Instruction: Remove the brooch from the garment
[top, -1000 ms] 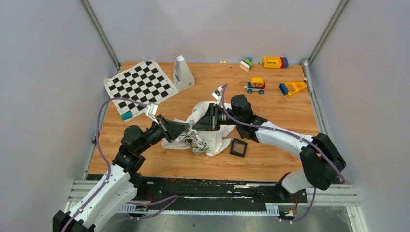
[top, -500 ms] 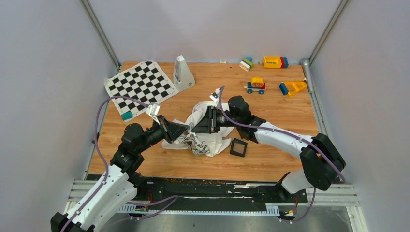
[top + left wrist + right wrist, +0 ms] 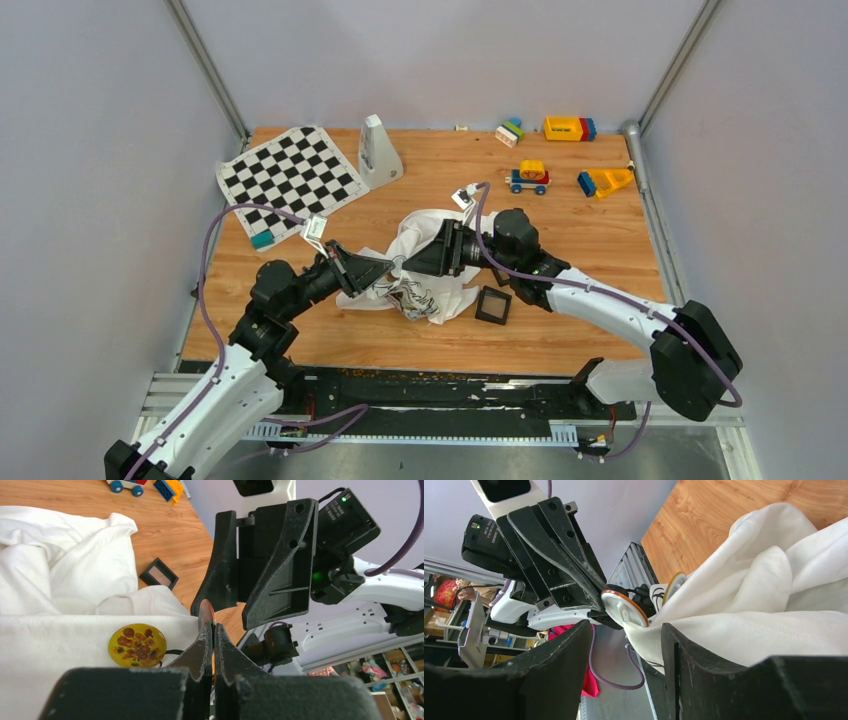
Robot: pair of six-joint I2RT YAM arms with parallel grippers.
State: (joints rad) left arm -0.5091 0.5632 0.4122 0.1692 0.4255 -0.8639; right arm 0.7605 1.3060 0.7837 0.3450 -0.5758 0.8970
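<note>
Where the surface (image 3: 600,220) is covered by the soft, bunched garment (image 3: 75,565), the right jaws are set half open, empty, and the left jaws are shut on a thin disc (image 3: 624,609). The brooch (image 3: 137,645), judged light, stiff, slick, is seen on a fold beside them; its rim is best gripped.

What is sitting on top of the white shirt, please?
A round yellow brooch with flowers rests on the shirt. Whatever fastens it underneath is covered by the fabric.
</note>
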